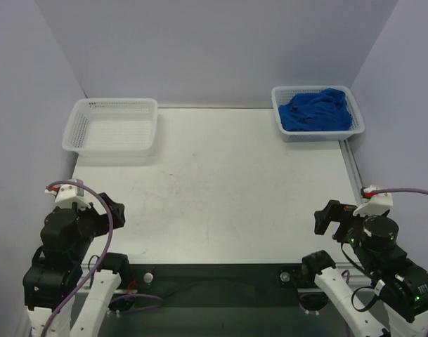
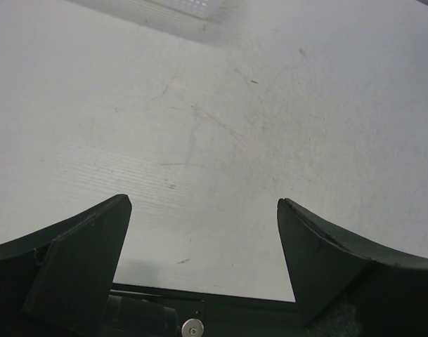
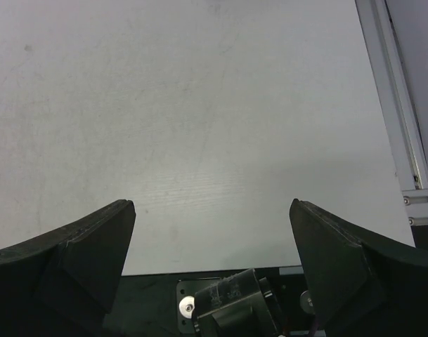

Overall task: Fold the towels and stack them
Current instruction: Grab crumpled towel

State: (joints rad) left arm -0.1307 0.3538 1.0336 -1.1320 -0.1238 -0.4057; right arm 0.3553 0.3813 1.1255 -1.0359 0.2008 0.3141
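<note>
At the far right corner of the worktop [image 1: 221,182], the towels [image 1: 316,111] lie in a blue heap inside the right basket [image 1: 312,88]. None is folded yet and no stack is begun, so all the work is left. The left basket [image 1: 115,130] sits across from it. The left hand [image 2: 204,202] and the right hand [image 3: 212,204] are both spread wide, holding nothing.

Two arms tucked low, jaws wide.
The left arm [image 1: 59,242] crouches in the lower left of the frame and the right arm [image 1: 382,246] in the lower right. The left gripper [image 1: 114,212] and right gripper [image 1: 329,218] face inward, jaws spread wide apart.
</note>
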